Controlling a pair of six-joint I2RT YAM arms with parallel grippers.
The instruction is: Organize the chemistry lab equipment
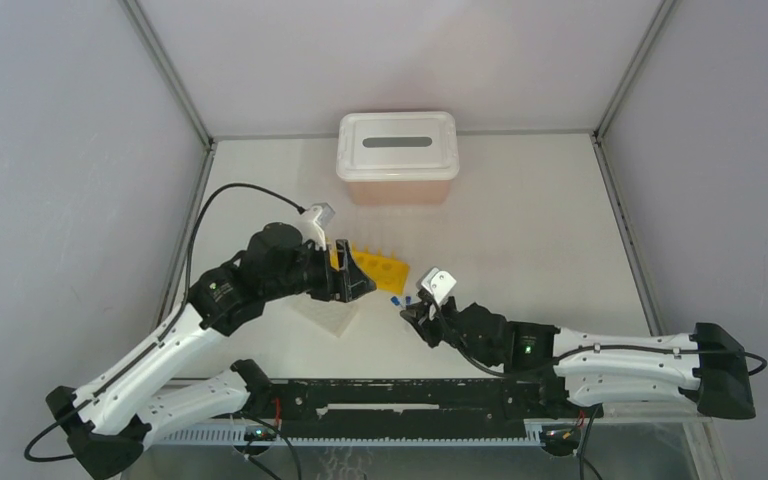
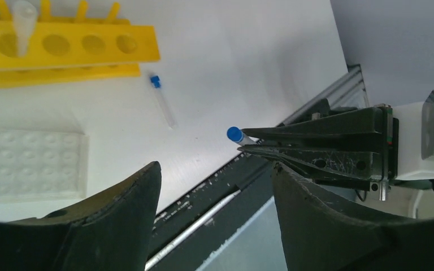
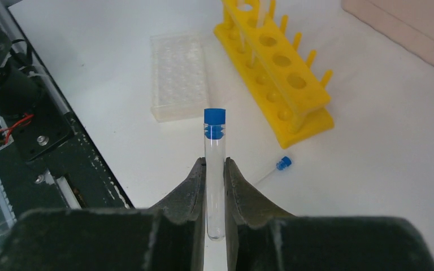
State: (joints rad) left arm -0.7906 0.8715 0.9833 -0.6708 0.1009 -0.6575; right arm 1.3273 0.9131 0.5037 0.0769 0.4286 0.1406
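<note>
My right gripper [image 3: 215,166] is shut on a clear blue-capped vial [image 3: 215,147] and holds it above the table, cap pointing away from the wrist. The gripper also shows in the top view [image 1: 415,312], and the vial's cap shows in the left wrist view [image 2: 234,134]. A second thin blue-capped tube [image 3: 274,169] lies on the table beside the yellow tube rack [image 3: 277,73], which holds a clear tube [image 2: 22,22]. The clear well plate [image 3: 179,76] lies next to the rack. My left gripper [image 2: 215,166] is open and empty, hovering by the rack [image 1: 380,268] and plate [image 1: 328,312].
A pink box with a white, grey-slotted lid [image 1: 397,150] stands at the back middle. The black rail of the arm bases [image 1: 410,400] runs along the near edge. Grey walls enclose the table on three sides.
</note>
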